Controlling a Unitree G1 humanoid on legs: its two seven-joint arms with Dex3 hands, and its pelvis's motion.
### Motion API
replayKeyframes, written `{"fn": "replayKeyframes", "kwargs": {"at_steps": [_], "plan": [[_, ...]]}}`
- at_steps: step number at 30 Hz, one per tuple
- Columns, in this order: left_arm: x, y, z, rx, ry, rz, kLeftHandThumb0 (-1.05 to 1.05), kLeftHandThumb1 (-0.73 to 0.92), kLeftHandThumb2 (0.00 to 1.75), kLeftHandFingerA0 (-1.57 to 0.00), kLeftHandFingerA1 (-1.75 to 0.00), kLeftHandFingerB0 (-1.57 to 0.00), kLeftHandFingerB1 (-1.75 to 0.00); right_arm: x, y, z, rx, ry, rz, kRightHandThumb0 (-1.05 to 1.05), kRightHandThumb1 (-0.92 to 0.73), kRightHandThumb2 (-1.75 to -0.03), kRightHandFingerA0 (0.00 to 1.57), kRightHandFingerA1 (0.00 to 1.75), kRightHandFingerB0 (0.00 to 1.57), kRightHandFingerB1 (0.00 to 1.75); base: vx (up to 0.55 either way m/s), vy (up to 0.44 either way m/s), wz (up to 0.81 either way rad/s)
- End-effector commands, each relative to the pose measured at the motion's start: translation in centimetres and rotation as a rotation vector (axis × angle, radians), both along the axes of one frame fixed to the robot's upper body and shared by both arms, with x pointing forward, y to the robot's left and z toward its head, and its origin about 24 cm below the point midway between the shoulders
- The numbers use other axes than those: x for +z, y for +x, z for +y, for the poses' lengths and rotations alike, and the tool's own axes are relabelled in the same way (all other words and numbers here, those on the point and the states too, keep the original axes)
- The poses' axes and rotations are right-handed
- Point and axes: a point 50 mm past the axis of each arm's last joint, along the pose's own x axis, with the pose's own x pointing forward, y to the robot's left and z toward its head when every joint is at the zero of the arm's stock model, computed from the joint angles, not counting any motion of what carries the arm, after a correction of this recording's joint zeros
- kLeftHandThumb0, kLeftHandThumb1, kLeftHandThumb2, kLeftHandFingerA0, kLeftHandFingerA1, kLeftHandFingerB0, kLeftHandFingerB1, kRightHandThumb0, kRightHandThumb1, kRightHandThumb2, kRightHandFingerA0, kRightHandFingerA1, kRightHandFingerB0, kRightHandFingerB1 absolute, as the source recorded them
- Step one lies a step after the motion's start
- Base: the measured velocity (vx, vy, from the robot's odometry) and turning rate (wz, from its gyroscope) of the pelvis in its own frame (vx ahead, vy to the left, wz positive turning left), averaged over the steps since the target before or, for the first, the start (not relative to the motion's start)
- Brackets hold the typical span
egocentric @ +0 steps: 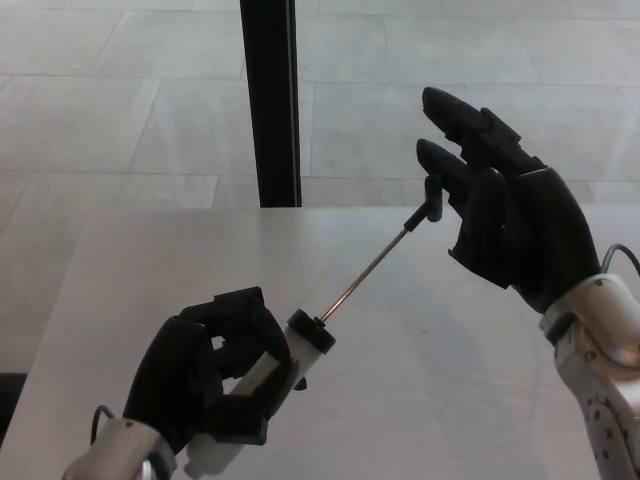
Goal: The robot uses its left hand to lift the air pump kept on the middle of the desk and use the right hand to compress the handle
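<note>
The right hand's fingers (455,118) were spread, one fingertip touching the pump handle (433,197); the push would best be directed straight along the extended rod (368,272). The left hand (215,365) was clamped on the white air pump (268,370), a black-capped cylinder held tilted above the desk (450,400).

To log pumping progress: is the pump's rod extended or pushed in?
Extended: a long bare rod shows between the air pump barrel and its handle.
</note>
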Motion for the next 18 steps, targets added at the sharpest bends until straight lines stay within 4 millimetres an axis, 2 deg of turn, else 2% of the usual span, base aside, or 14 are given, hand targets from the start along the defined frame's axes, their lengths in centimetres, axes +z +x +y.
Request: {"fn": "replayKeyframes", "kwargs": {"at_steps": [1,6,7,18], "plan": [[0.1,0.1,-0.1,-0.027,-0.025,0.04,-0.11,0.74,1.39,-1.28,-1.35,-1.33,-1.36,-0.6,-0.3,0.3,0.018,0.004,0.033,-0.87,-0.78,-1.27,0.02,0.18,0.03,0.2,0.0,0.0,0.0],[0.6,0.5,-0.2,-0.038,-0.021,0.003,-0.11,0.72,1.38,-1.27,-1.34,-1.31,-1.35,-1.2,-0.3,0.4,0.013,0.029,0.06,-0.9,-0.8,-1.28,0.0,0.15,0.0,0.18,0.0,0.0,0.0],[0.8,0.5,-0.3,-0.037,-0.014,-0.002,-0.19,0.47,1.59,-1.13,-1.75,-0.97,-1.75,-1.3,-0.4,0.5,0.015,0.032,0.064,-0.89,-0.79,-1.28,0.0,0.16,0.0,0.18,0.0,0.0,0.0],[1.8,1.6,-0.2,-0.019,0.004,-0.026,-0.17,0.48,1.57,-1.11,-1.75,-0.98,-1.72,-1.2,-0.4,0.6,0.016,0.07,0.074,-0.89,-0.79,-1.27,0.02,0.17,0.02,0.2,0.0,0.0,0.0]]}}
